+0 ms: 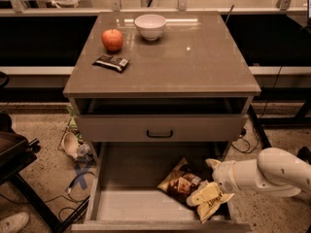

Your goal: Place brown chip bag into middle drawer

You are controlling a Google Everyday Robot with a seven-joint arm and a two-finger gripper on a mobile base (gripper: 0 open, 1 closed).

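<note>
The large crinkly brown chip bag with tan-yellow ends (183,186) lies inside the wide grey-beige middle drawer (126,205). The drawer is pulled out under the front edge of the grey bench (194,57), below the flat front panel with a black handle (160,128). The bag rests on the pale floor towards the front right corner and is tilted, with one yellow end raised near the right wall. I think this is because the white arm comes in from the right side, so that corner is the nearest place to set the bag down.

The gripper (210,178) is low in the drawer and touches the bag's right end. It is open and does not clamp the bag.

The red apple (112,39), white bowl (150,25) and small black wrapper (111,62) sit near the back left corner, away from the work.
</note>
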